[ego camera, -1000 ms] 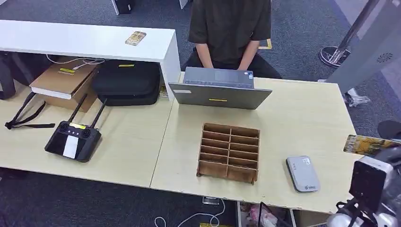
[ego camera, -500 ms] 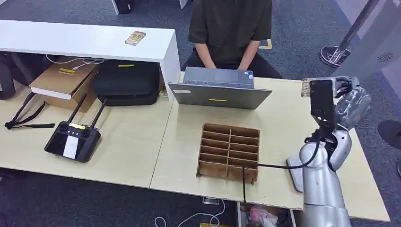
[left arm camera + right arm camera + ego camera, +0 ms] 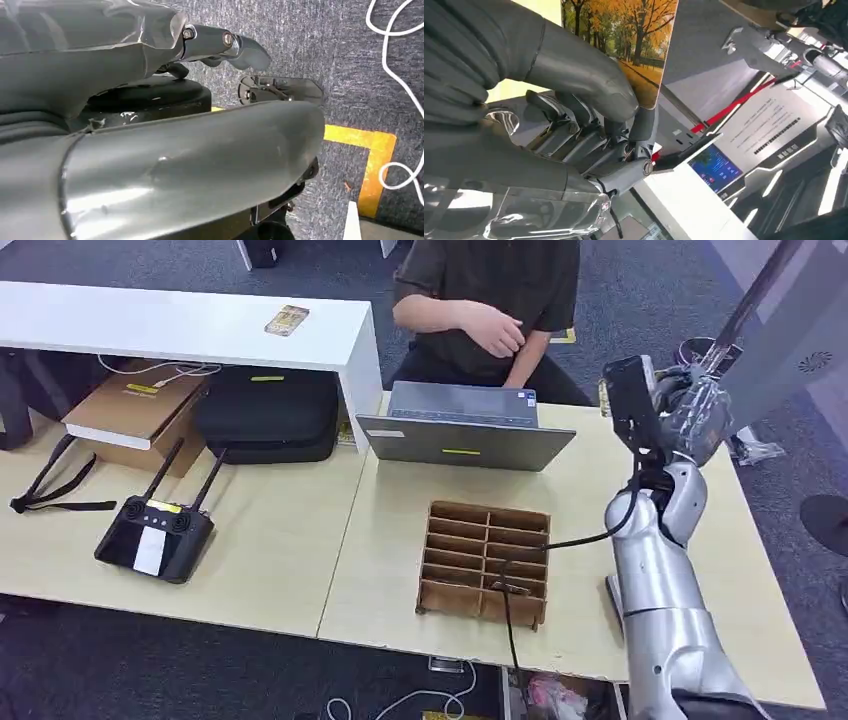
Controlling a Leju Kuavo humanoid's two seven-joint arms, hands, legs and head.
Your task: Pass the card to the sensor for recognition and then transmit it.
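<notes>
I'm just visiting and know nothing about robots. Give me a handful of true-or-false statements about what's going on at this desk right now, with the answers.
1. The right robot hand holds a card printed with autumn trees. True.
2. The laptop lies shut flat on the table. False: it stands open in front of the seated person.
3. The wooden organizer stands between the laptop and the table's near edge. True.
4. The black remote controller sits on the white shelf. False: it lies on the wooden table.
</notes>
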